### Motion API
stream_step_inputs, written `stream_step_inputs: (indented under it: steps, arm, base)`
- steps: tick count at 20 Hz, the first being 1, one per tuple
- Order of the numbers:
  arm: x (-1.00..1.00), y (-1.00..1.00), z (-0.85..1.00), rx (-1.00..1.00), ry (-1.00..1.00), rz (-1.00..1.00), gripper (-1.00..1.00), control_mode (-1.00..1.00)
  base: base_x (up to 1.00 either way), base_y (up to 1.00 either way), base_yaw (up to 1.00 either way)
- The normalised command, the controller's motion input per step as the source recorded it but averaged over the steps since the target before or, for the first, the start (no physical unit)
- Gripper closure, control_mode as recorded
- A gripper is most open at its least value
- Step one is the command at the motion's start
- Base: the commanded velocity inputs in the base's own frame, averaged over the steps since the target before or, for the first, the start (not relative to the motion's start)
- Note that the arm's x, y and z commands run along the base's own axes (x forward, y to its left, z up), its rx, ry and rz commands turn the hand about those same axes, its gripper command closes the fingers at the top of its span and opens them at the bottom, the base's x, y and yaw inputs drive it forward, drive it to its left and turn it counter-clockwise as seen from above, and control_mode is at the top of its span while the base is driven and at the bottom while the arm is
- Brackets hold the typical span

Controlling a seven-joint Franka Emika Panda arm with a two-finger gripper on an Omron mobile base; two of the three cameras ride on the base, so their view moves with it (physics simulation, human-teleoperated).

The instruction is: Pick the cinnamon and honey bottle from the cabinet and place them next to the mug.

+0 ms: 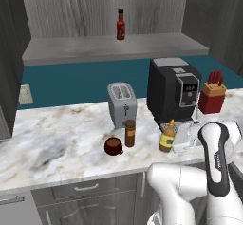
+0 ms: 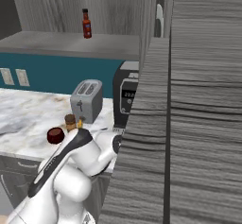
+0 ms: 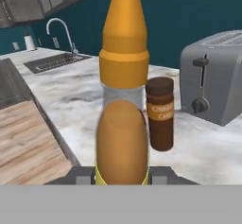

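On the marble tabletop (image 1: 57,143) from the left base: mug (image 1: 113,146) just left of cinnamon (image 1: 129,133), honey bottle (image 1: 166,136) near to their right, upright, with hand (image 1: 182,141) beside it. Red bottle (image 1: 120,24) on cabinet (image 1: 114,46) ledge.

From the right base: mug (image 2: 55,135), cinnamon (image 2: 70,122), toaster (image 2: 86,100) behind.

From the hand camera: honey bottle (image 3: 122,124) between the fingertips; grip state: cannot tell. Cinnamon (image 3: 160,113) beyond.
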Motion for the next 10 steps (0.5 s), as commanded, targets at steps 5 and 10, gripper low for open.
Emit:
stream_step_inputs:
  steps: [5,10]
  arm:
    - [0.20,0.05,0.00,-0.07,0.00,0.00,1.00,-1.00]
    - [0.26,0.18,-0.14,-0.07,0.00,0.00,1.00,-1.00]
  base:
    - [0.00,0.00,0.00]
    - [0.00,0.00,0.00]
